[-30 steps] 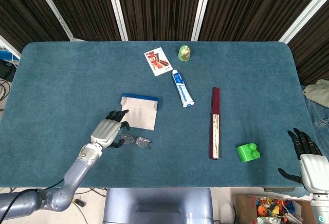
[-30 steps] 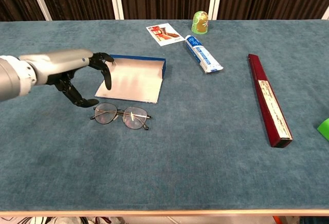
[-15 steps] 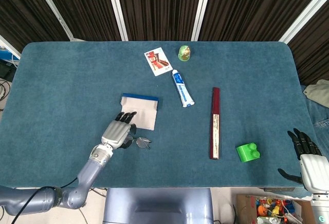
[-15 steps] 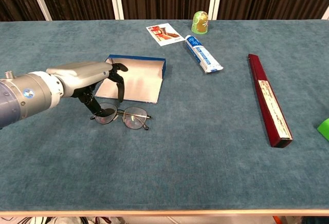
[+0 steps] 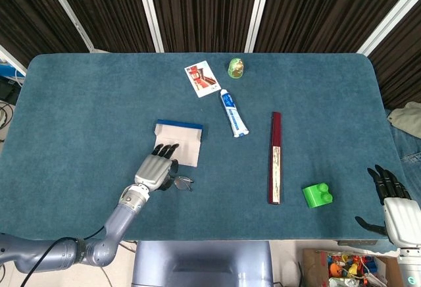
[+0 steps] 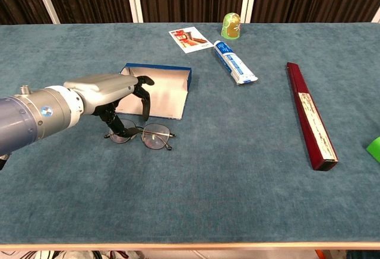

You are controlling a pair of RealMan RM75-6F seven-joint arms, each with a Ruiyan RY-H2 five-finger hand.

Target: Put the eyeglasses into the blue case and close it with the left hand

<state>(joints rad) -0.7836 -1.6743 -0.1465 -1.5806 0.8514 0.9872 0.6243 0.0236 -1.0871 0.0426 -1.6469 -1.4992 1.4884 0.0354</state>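
The eyeglasses [image 6: 148,135] lie flat on the blue cloth just in front of the open blue case [image 6: 157,90]; in the head view the eyeglasses [image 5: 182,182] sit below the case [image 5: 179,141]. My left hand [image 6: 116,95] hovers over the left lens, fingers spread and pointing down, thumb tip near the frame; whether it touches is unclear. From above, the left hand [image 5: 156,168] hides the left half of the glasses. My right hand [image 5: 393,203] rests open off the table's right front corner.
A dark red long box [image 6: 310,114], a toothpaste tube [image 6: 235,62], a picture card [image 6: 189,38] and a small green jar [image 6: 231,25] lie to the right and behind. A green block [image 5: 317,195] sits near the front right.
My left hand has moved right and lower, from beside the glasses to directly over their left lens. The glasses, the case and the right hand have stayed in place.
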